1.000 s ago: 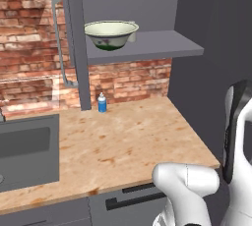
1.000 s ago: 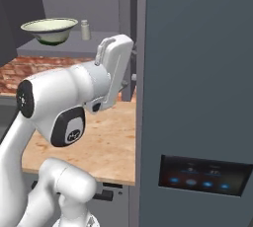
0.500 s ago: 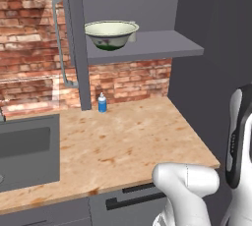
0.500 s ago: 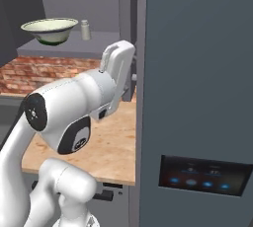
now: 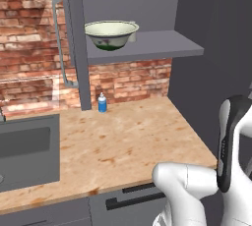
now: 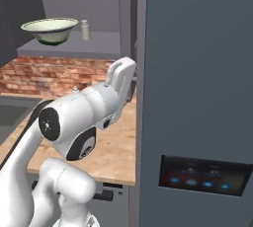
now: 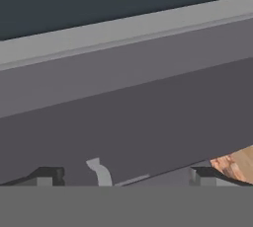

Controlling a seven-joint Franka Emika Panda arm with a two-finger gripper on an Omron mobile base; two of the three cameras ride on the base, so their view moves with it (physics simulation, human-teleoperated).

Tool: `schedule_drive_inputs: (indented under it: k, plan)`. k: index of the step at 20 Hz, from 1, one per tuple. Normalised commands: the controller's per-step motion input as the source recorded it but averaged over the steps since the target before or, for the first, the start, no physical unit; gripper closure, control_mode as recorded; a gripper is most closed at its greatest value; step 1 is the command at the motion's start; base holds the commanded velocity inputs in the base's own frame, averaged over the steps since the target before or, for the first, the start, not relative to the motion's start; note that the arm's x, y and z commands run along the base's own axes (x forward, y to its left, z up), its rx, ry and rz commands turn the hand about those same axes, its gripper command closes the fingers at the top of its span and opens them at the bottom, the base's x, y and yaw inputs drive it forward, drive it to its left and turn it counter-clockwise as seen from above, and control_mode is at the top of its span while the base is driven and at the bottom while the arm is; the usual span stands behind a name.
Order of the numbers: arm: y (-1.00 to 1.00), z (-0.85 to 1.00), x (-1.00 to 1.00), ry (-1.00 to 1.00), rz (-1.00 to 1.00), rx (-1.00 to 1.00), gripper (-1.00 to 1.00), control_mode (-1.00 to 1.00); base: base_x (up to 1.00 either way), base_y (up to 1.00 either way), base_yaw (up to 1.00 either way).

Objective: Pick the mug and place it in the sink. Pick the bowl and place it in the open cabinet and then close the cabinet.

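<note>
Left base view: the bowl (image 5: 111,34) sits on the cabinet (image 5: 147,48) shelf near its left edge, beside the door's bar handle (image 5: 61,43); a small blue bottle (image 5: 102,103) stands at the counter's (image 5: 123,141) back edge.

Right base view: the arm is raised beside the open right door (image 6: 197,73); a blind swing could jam there.

Hand view: the gripper (image 7: 126,175), fingers spread wide and empty, faces a grey panel; misjudging it risks a glancing push.
</note>
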Motion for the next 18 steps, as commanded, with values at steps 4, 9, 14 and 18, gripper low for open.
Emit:
schedule_drive_inputs:
  k: [4, 9, 14, 18]
  plan:
    - [0.00, -0.01, 0.72, 0.00, 0.00, 0.00, -1.00, -1.00, 0.00, 0.00, 0.00]
    - [0.00, 0.00, 0.96, 0.01, 0.00, 0.00, -1.00, -1.00, 0.00, 0.00, 0.00]
    - [0.24, -0.08, 0.65, 0.03, 0.02, 0.00, -1.00, -1.00, 0.00, 0.00, 0.00]
    - [0.71, -0.31, 0.46, 0.00, 0.04, 0.00, -1.00, -1.00, 0.00, 0.00, 0.00]
